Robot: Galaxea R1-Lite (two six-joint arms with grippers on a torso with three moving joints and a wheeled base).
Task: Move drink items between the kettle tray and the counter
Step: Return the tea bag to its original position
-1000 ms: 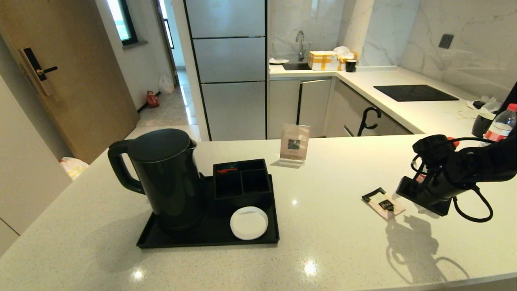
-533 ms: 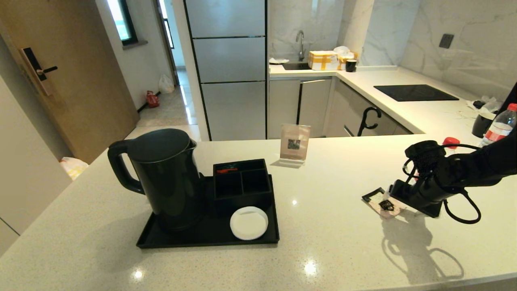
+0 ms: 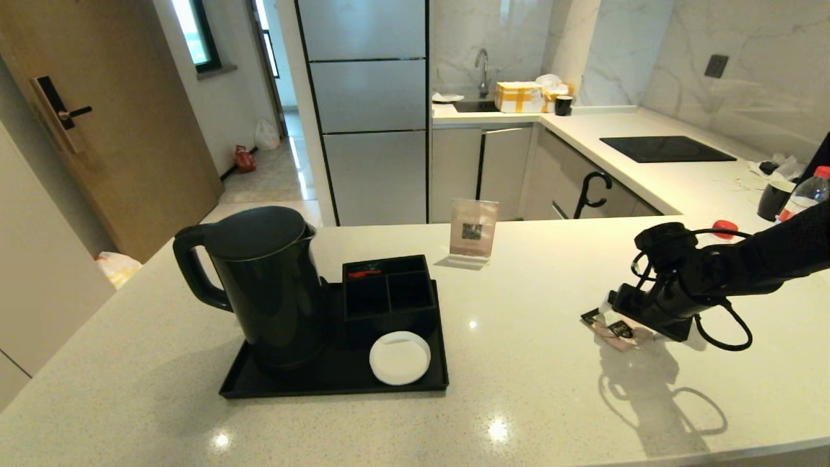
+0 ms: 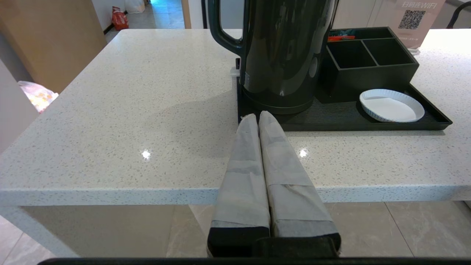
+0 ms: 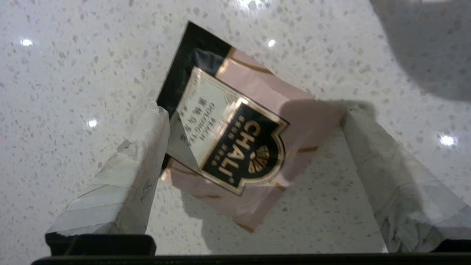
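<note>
Two tools in view. Right tool (image 5: 254, 125) low over the tea sachet (image 5: 235, 147), spread wide, one finger (image 5: 143, 162) touching the sachet's edge, the other finger (image 5: 371, 147) just beside its opposite corner; nothing gripped. Sachet flat on the surface (image 3: 519, 402), toward the right edge, well apart from the kettle tray (image 3: 337, 379). Water bottle (image 3: 725, 228) behind the right arm, mostly hidden, only the red cap showing, near the far right corner. Left tool (image 4: 259, 119) off the near edge of the surface, fingers pressed together, holding nothing, pointing at the kettle (image 4: 283, 55). On the tray: kettle at the left end, compartment box (image 3: 388, 292) at the far right, white dish (image 3: 399, 357) at the near right. QR card (image 3: 473, 232) upright near the far edge.
</note>
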